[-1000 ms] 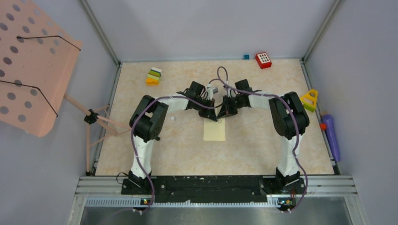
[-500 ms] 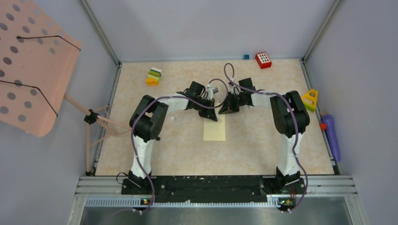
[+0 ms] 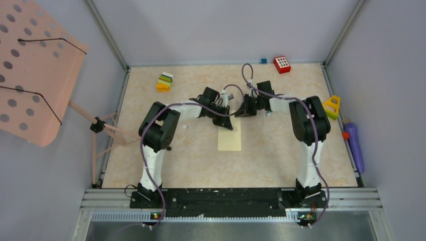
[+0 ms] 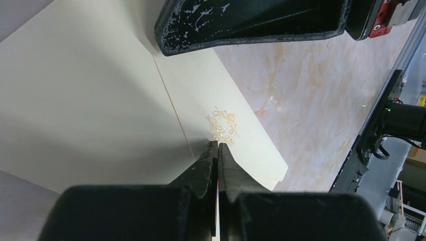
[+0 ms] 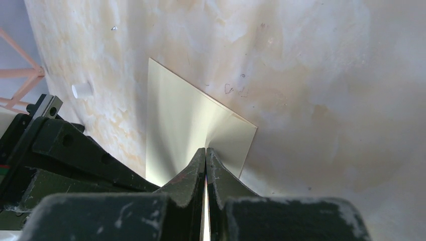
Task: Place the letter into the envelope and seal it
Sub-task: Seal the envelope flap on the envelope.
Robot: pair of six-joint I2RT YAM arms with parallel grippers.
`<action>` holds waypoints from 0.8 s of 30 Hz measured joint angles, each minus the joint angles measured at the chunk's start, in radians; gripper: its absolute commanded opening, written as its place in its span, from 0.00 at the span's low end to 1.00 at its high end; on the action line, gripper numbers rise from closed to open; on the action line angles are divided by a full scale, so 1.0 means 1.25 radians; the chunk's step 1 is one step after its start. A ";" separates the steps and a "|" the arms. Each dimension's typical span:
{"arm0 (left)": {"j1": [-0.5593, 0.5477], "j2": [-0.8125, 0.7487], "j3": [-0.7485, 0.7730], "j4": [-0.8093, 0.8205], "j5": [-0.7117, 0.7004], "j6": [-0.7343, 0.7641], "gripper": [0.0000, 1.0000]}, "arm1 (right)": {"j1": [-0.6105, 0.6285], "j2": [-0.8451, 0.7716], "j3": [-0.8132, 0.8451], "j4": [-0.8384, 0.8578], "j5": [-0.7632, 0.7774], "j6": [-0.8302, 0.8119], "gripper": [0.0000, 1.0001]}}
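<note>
- The envelope (image 3: 229, 140) is lying flat near the middle of the tabletop (image 3: 191, 160), with its long side running toward the arm bases. Its far end is sitting hidden under the two wrists.
- The left fingers (image 4: 203, 168) are pressing together to a narrow slit. Their tips are meeting on the envelope's paper just beside the gold mark (image 4: 222, 125). A thin pale line between them is showing as they press down on that paper.
- The right fingers (image 5: 221, 175) are likewise shut and pressing down on a pale sheet that is lying flat on the tabletop. Going by its colour and position, I am judging this to be the envelope's flap, though the letter cannot be ruled out.
- In the overhead view the two sets of fingers are working close together at the envelope's far end, the right set sitting slightly farther from the bases.
- No separate letter is showing in any view, so whether it is already inside cannot be told.
- Progress, as a judgement: the flap is appearing folded over and is still being pressed down, so sealing is not yet done. Pressing it shut is what is left.
- Risk: with both grippers pressing on thin paper, opposing pulls are likely to crease or tear it.
</note>
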 measured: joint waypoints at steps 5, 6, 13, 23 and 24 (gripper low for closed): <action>0.000 0.000 0.000 0.000 0.000 0.000 0.00 | -0.003 0.001 -0.001 0.000 -0.013 -0.010 0.00; 0.000 0.000 0.000 0.000 0.000 0.000 0.00 | -0.003 0.001 -0.001 -0.001 -0.015 -0.016 0.00; 0.000 0.000 0.000 0.000 0.000 0.000 0.00 | 0.005 -0.010 -0.024 -0.007 -0.049 -0.065 0.00; 0.000 0.000 0.000 0.000 0.000 0.000 0.00 | 0.024 -0.012 -0.027 -0.046 -0.083 -0.108 0.00; 0.000 0.000 0.000 0.000 0.000 0.000 0.00 | 0.024 -0.012 -0.027 -0.047 -0.081 -0.109 0.00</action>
